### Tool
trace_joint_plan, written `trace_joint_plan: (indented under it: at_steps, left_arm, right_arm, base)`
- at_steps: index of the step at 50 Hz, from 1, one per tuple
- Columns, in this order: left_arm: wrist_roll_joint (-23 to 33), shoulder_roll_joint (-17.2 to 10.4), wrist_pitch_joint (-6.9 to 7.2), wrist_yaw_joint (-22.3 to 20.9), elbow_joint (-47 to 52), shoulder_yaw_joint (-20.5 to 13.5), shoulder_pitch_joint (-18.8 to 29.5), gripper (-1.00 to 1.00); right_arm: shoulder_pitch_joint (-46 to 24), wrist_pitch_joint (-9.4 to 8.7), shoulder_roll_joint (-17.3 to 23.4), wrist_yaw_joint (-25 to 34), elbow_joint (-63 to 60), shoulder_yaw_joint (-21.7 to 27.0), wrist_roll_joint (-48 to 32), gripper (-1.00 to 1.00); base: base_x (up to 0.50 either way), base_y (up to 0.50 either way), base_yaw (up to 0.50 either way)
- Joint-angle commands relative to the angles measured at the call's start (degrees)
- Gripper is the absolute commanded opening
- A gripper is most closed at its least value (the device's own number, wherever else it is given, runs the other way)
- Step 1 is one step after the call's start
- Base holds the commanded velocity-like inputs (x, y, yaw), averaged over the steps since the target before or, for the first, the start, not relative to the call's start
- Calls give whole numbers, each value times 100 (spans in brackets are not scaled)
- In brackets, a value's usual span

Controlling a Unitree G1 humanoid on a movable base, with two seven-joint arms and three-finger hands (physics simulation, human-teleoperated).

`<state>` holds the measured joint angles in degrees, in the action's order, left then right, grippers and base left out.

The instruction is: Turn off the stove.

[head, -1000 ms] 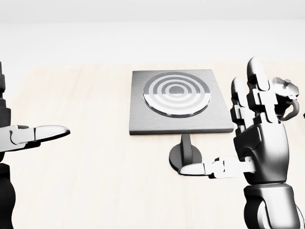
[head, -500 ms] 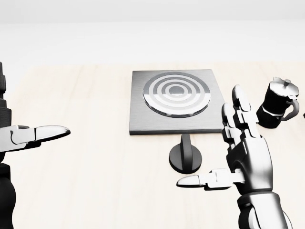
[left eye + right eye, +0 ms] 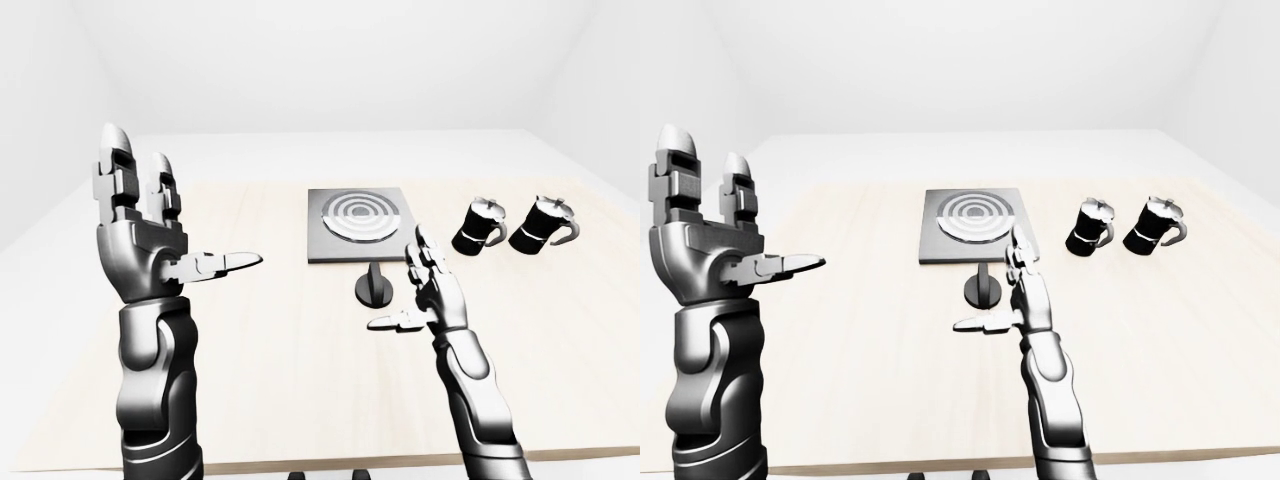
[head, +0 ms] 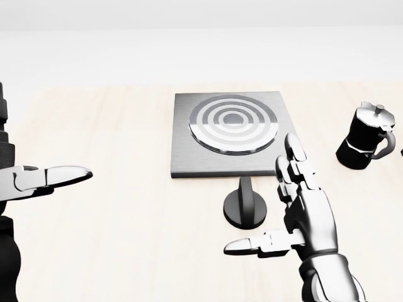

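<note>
The stove (image 4: 233, 132) is a grey square plate with a ringed round burner, lying flat on the pale wooden table (image 4: 126, 207). Just below it in the head view stands its black knob (image 4: 245, 207), a round dial with an upright grip. My right hand (image 4: 272, 204) is open, fingers pointing up and thumb stretched left. It hovers just right of and below the knob without touching it. My left hand (image 3: 190, 215) is raised high at the left of the left-eye view, open and holding nothing, far from the stove.
Two black moka pots (image 3: 480, 226) (image 3: 541, 224) stand side by side on the table to the right of the stove. The table's near edge (image 3: 330, 462) runs along the bottom of the left-eye view. White walls surround the table.
My right hand has come down and moved left, closer to the knob, uncovering the moka pot behind it. The left hand and the camera have not moved.
</note>
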<state>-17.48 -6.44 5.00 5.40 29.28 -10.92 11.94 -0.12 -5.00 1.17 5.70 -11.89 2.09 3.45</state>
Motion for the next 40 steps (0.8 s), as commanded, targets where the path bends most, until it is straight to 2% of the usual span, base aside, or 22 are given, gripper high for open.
trace_joint_plan:
  at_steps: [1, 40]
  left_arm:
    - [-14, -18, 0, 12, -27, -24, 22, 100]
    - [-46, -40, 0, -4, 1, -74, -20, 100]
  right_arm:
    - [-71, 0, -53, 70, 687, -190, -91, 100]
    - [-324, 0, 7, 97, 1405, -80, -95, 100]
  base:
    - [0, 0, 0]
    - [0, 0, 0]
